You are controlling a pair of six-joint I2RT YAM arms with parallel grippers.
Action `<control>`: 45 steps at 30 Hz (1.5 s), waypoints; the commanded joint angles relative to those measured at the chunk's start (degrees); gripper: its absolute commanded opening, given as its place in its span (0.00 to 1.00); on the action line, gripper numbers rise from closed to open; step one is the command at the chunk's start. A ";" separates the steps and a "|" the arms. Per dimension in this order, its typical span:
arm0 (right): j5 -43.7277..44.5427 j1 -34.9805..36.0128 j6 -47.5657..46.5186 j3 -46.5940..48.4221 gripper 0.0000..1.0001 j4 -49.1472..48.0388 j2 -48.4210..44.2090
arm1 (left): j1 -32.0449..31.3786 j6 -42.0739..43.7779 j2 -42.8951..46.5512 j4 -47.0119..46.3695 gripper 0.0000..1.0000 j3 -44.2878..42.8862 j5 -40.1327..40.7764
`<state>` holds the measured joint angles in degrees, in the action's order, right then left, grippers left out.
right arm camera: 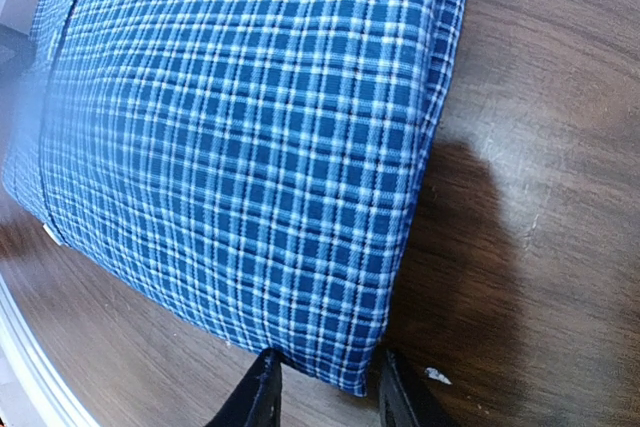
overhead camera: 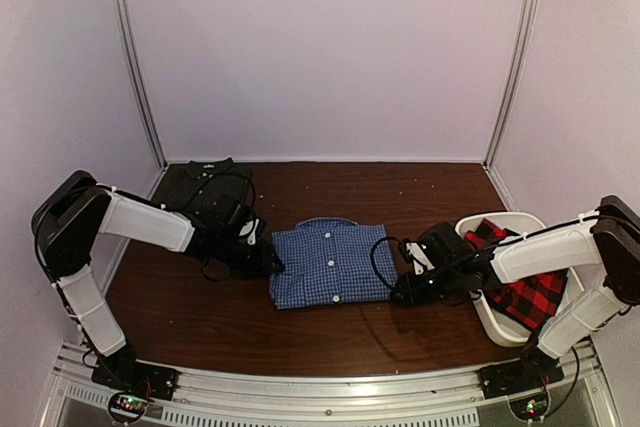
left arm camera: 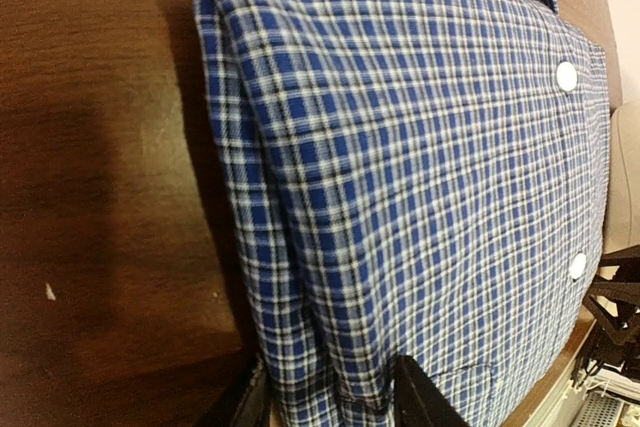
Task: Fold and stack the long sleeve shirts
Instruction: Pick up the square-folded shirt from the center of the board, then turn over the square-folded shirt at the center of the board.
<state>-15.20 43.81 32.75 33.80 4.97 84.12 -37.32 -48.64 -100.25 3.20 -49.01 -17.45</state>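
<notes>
Blue checked shirt [overhead camera: 330,265] folded, centre of frame on table [overhead camera: 330,339]. Looks soft, light, floppy (folds probably slide apart easy), so pinch thick side edges. Left gripper [overhead camera: 271,261] straddles left edge, right gripper [overhead camera: 399,292] lower-right corner; clamped or loose, can't tell.

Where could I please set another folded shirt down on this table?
Free: the far strip between the charcoal shirt and the tub, and the near strip before the blue shirt. Crowded: the left gripper and right gripper flank it.
</notes>
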 commanded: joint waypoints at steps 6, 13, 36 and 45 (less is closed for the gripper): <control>2.93 0.36 -0.50 1.90 0.36 3.64 -3.08 | 0.23 -1.53 -3.36 -5.11 0.44 1.11 -2.40; 7.38 -0.01 -0.93 7.09 0.42 4.93 -4.82 | -0.16 -3.46 -5.43 -8.27 0.43 1.33 -4.84; 6.10 -0.50 -1.35 19.19 0.45 2.71 1.28 | 2.78 3.53 7.98 4.87 0.00 0.44 -11.10; 4.56 6.53 0.88 31.74 0.42 -2.03 14.22 | 11.88 16.92 17.24 24.18 0.00 -4.56 -17.37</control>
<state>-9.80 47.75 32.21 59.94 6.07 92.90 -28.80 -40.38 -86.65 17.56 -49.04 -31.14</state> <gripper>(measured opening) 0.432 0.041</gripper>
